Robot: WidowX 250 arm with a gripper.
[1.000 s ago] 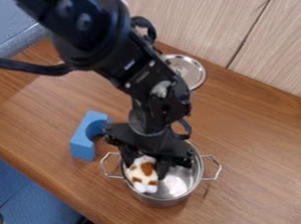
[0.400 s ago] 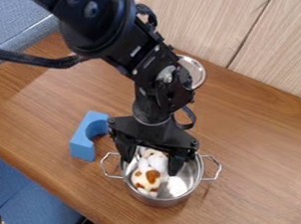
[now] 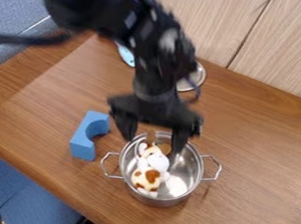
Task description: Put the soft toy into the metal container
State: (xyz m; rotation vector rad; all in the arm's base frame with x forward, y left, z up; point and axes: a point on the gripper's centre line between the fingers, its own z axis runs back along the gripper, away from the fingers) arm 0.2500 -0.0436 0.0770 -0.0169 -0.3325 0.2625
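The black gripper (image 3: 154, 140) hangs over the back rim of the metal pot, its two fingers wide apart with nothing held between them. Inside the silver metal container (image 3: 185, 183), a two-handled pot, lies the white soft toy (image 3: 156, 162) with brown and orange patches. The toy rests toward the pot's left side, below the fingertips, its upper end near the back wall.
A blue arch-shaped block (image 3: 83, 140) lies on the wooden table (image 3: 262, 160) to the left of the pot. Behind the arm are a round metal lid (image 3: 195, 77) and a light blue object (image 3: 125, 55). A wooden panel borders the table's back.
The gripper has opened and risen up and away from the pot. The soft toy stays in the pot, now more fully in view. The light blue object behind the arm has come into sight.
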